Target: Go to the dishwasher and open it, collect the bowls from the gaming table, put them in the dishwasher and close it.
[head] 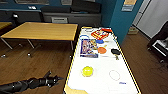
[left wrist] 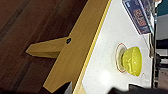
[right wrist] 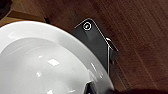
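Head view: your left gripper [head: 58, 79] hangs low over the wood floor [head: 37, 62], just short of the gaming table [head: 105, 80] near its closest corner; whether its fingers are apart or together you cannot tell. Just past the gripper, across the table's yellow edge, the lime-yellow bowl [head: 87, 71] sits upright on the white top, not touched by anything. From the left wrist camera the same lime-yellow bowl [left wrist: 132, 61] sits on a red-ringed circle, with the table's wooden side [left wrist: 75, 50] between it and the camera. Further out from the gripper lie a faint ring mark [head: 114, 75], then a printed board or box [head: 88, 48], an orange paddle-like item [head: 102, 50] and a black one [head: 115, 51]; you cannot tell if those are bowls. Beyond them sits a red box [head: 99, 33] at the table's far end. Off to the side, well apart from the gripper, stands a yellow-topped table [head: 42, 31]. Right wrist camera: a glossy white bowl [right wrist: 45, 62] sits right up against the lens over wood floor; right gripper state and any hold on it you cannot tell.
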Tool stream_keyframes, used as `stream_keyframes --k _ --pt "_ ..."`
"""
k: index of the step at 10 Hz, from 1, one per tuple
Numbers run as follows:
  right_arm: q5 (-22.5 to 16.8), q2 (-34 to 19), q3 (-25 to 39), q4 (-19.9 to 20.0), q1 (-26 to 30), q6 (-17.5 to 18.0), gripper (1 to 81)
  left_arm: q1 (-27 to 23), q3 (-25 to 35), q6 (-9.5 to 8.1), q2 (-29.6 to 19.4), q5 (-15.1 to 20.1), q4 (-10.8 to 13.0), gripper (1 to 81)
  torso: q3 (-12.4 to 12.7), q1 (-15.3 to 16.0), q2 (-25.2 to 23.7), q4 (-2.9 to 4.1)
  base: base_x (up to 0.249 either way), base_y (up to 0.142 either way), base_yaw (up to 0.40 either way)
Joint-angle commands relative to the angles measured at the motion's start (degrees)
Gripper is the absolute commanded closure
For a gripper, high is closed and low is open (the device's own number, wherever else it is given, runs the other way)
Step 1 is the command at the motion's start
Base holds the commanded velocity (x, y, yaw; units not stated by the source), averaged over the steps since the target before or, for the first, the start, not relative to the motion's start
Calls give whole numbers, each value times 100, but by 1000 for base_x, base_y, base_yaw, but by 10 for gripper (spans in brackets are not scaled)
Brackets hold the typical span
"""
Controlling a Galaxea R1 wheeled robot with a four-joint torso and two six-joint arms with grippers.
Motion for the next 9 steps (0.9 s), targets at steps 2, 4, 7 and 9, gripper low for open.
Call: stream_keyframes --k 2,4,7,9 --pt "-494 -280 -44 -95 231 2 811 -839 -600 -591 547 -119 78 10 0 0 0 0 0 0 0" --pt "-494 -272 -79 -95 231 2 811 -996 -838 -591 986 159 420 10 0 0 0 0 0 0 0" --pt "-502 -175 -255 -104 240 10 811 -1191 -1040 -591 1479 704 1001 10 -2 2 2 0 0 0 0" --pt "-502 -149 -237 -121 266 2 811 -1418 -1259 -591 1778 1048 1142 10 -2 2 2 0 0 0 0"
